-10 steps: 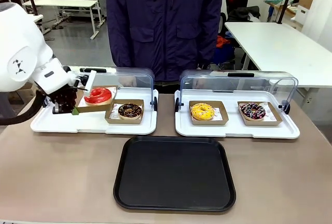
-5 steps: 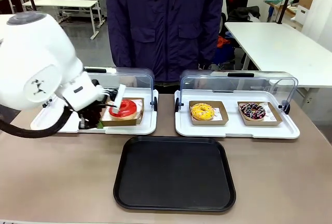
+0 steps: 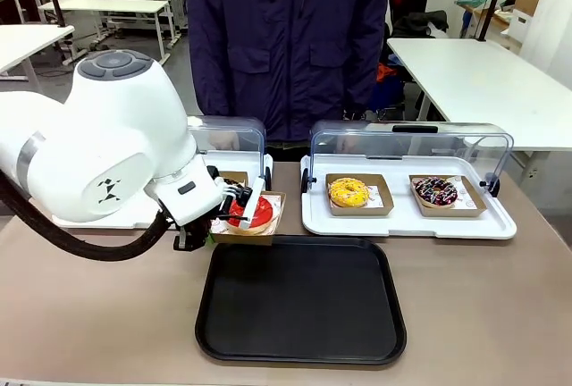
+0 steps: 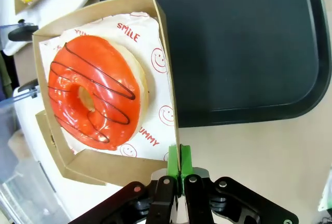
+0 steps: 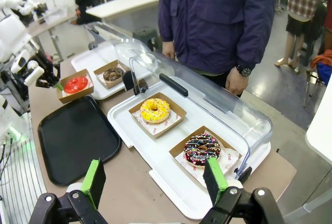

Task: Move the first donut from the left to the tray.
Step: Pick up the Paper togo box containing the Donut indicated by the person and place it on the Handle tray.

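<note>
Brown tabletop (image 3: pixel 107 314) carries one black tray (image 3: pixel 301 301) near us and two white display trays (image 3: pixel 407 216) with raised clear lids behind it. We count four donuts: the red-glazed donut (image 4: pixel 96 99), a chocolate one (image 5: pixel 113 73) at the first display tray, then a yellow donut (image 3: pixel 349 192) and a sprinkled dark donut (image 3: pixel 436 191) on the second. Our left gripper (image 4: pixel 179 159) is pinched tight on the wall of the red donut's cardboard holder (image 4: pixel 104 169), carrying it just past the tray's far-left corner, at about eleven o'clock of the tray. Our right gripper (image 5: pixel 155 182) hangs spread wide, grasping nothing. One person (image 3: pixel 286 37) stands at twelve o'clock across the table.
</note>
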Robot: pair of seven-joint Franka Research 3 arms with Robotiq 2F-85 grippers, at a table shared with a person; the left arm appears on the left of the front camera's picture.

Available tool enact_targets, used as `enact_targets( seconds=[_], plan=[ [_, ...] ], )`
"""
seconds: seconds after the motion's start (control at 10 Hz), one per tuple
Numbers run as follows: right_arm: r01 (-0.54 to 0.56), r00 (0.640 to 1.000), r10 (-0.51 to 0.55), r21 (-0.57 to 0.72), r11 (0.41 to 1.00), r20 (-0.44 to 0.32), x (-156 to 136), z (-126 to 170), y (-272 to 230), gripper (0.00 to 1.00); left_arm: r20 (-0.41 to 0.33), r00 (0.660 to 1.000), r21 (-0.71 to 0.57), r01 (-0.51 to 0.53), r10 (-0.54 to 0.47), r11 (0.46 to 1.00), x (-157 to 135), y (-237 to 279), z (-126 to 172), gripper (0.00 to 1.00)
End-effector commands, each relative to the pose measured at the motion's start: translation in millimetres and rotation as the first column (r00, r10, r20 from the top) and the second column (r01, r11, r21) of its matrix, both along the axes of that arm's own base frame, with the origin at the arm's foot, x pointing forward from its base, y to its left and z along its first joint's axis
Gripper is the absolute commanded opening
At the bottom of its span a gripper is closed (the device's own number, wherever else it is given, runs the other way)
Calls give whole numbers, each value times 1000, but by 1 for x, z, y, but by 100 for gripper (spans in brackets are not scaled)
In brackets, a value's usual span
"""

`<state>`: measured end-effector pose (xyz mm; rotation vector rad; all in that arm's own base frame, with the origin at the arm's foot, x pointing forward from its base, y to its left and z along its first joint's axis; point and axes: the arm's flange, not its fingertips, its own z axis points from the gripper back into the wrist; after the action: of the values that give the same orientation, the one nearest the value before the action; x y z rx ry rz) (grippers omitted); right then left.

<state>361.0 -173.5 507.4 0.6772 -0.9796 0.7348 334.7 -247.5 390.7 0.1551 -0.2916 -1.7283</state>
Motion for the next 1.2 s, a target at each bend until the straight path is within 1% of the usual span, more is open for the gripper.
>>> enact_targets(
  seconds=[0.0, 0.2, 0.3, 0.4, 0.6, 0.8, 0.9, 1.1],
  plan=[
    [-6, 999, 6, 8, 1000, 36, 4, 3, -1, 100, -7, 1000, -25, -20, 20, 999, 4, 7, 4, 2],
    [-6, 999, 6, 8, 1000, 36, 4, 3, -1, 100, -2, 1000, -5, -7, 7, 1000, 2, 2, 0, 2],
    [-6, 999, 6, 8, 1000, 36, 4, 3, -1, 100, 34, 999, -37, -14, 15, 999, -16, -12, -4, 2],
    [-6, 999, 6, 8, 1000, 36, 4, 3, -1, 100, 47, 999, -62, -17, 20, 998, -30, -27, -6, 2],
    [-6, 999, 6, 8, 1000, 36, 4, 3, -1, 100, 58, 998, -44, -32, 34, 999, -54, -57, -18, 2],
    [-6, 999, 6, 8, 1000, 36, 4, 3, -1, 100, 4, 998, -63, -56, 56, 996, -69, -80, -36, 2],
    [-6, 999, 6, 8, 1000, 36, 4, 3, -1, 100, 2, 998, -79, -60, 61, 995, -76, -86, -41, 2],
    [-6, 999, 6, 8, 1000, 36, 4, 3, -1, 100, -13, 999, -53, -50, 49, 997, -86, -96, -51, 2]
  ],
)
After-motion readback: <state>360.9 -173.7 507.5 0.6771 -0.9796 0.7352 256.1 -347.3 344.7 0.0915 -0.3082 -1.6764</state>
